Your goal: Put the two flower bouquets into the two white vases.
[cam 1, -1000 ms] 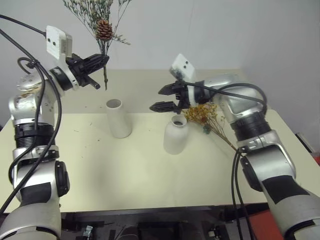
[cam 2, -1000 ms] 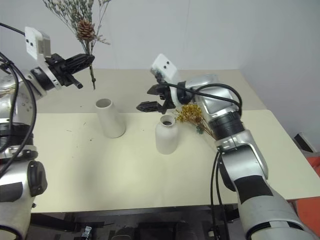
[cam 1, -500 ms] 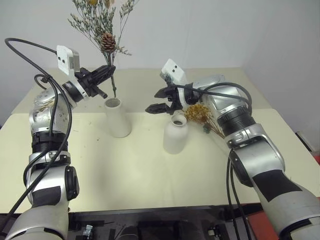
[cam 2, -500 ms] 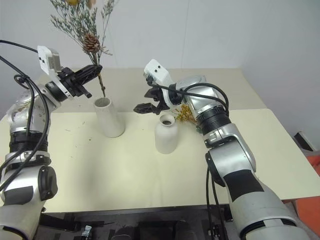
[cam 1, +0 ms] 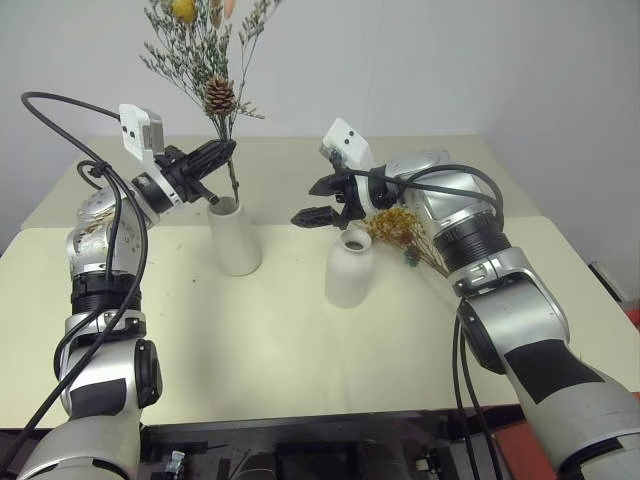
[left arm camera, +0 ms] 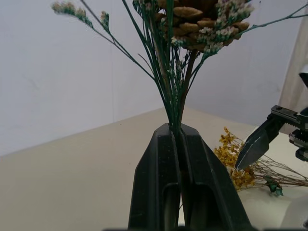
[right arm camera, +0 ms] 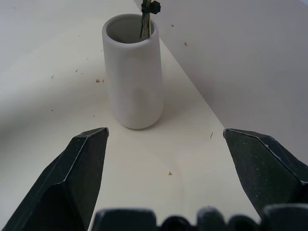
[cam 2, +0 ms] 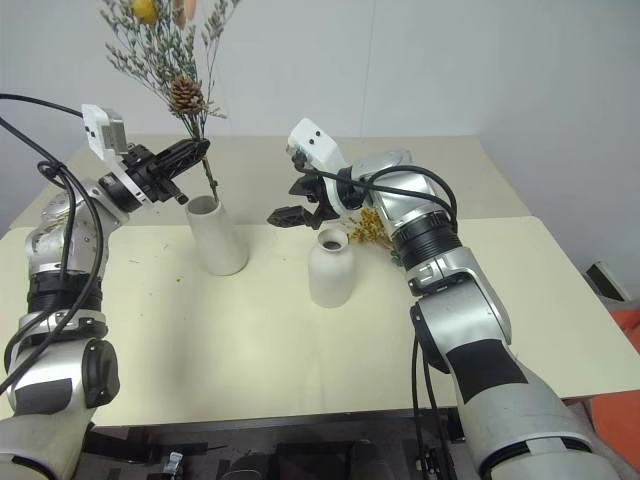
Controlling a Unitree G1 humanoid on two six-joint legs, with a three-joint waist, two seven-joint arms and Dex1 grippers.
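Note:
My left gripper (cam 1: pixel 226 150) is shut on the stems of the grey-green bouquet with the brown cone (cam 1: pixel 218 96). It holds the bunch upright over the tapered white vase (cam 1: pixel 234 236), and the stem ends dip into the vase's mouth (right arm camera: pixel 146 21). The rounded white vase (cam 1: pixel 349 269) stands to the right with nothing in it. The yellow-orange bouquet (cam 1: pixel 402 227) lies on the table behind it. Open and holding nothing, my right gripper (cam 1: pixel 316 199) hovers above the table between the two vases.
Both vases stand on a cream table (cam 1: pixel 260 340) made of two joined tops, against a white wall. Small dry crumbs dot the surface near the tapered vase. Black cables hang from both arms.
My left gripper has lowered the grey-green bouquet and brought it over the tapered vase; its stems now enter the mouth. The right gripper stays open above the gap between the vases.

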